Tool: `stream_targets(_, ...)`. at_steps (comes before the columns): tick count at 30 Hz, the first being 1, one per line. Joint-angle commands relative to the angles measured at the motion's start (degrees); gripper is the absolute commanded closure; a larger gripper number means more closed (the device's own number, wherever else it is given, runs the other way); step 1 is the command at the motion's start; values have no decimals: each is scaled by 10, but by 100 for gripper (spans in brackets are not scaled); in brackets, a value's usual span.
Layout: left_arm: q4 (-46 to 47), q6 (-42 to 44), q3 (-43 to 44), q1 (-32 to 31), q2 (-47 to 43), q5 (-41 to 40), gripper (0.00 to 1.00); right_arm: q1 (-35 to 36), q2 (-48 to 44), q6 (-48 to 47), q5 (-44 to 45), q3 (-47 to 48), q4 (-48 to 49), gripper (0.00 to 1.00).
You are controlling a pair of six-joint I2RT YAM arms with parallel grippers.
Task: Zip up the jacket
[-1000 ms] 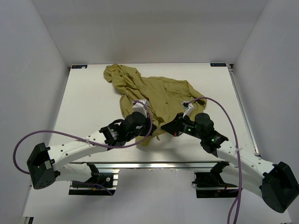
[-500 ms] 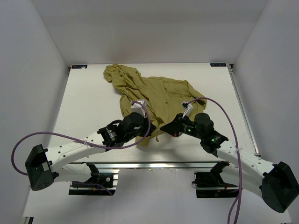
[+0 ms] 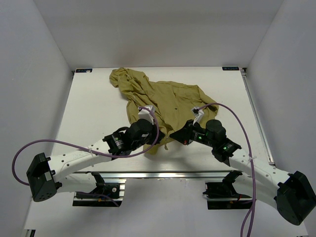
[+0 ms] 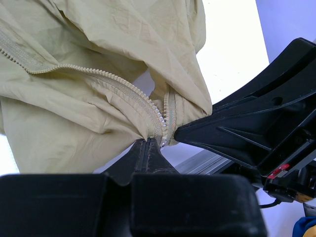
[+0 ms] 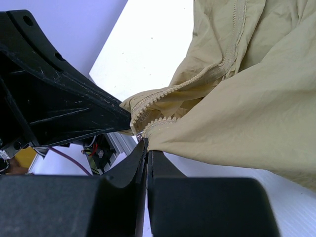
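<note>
Where both fingers [image 4: 140, 158] meet, jacket [image 3: 170, 98] zipper [image 4: 161, 117] seemingly pinched

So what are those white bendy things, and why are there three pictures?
They are two robot arms bolted to a table. One picture looks down from above; the other two come from small cameras on each wrist. An olive-yellow jacket lies rumpled on the table. The left end effector, the arm's two-finger pincher, is shut on the jacket's near edge, and the right end effector is shut on it right beside. Up close you see the open zipper they pinch by.
</note>
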Motion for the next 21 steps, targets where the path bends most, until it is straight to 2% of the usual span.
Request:
stream_targets(1,0,-4,3,1,-7,4,100,-2,-7,-6,-9,6,23,100)
stream_targets(9,-4,-11,2,1,-13,-6,100,-2,-16,-14,-21,4,2,100)
stream_targets(21,-4,-9,2,1,-10,-1,100,-2,-13,3,-2,5,31,100)
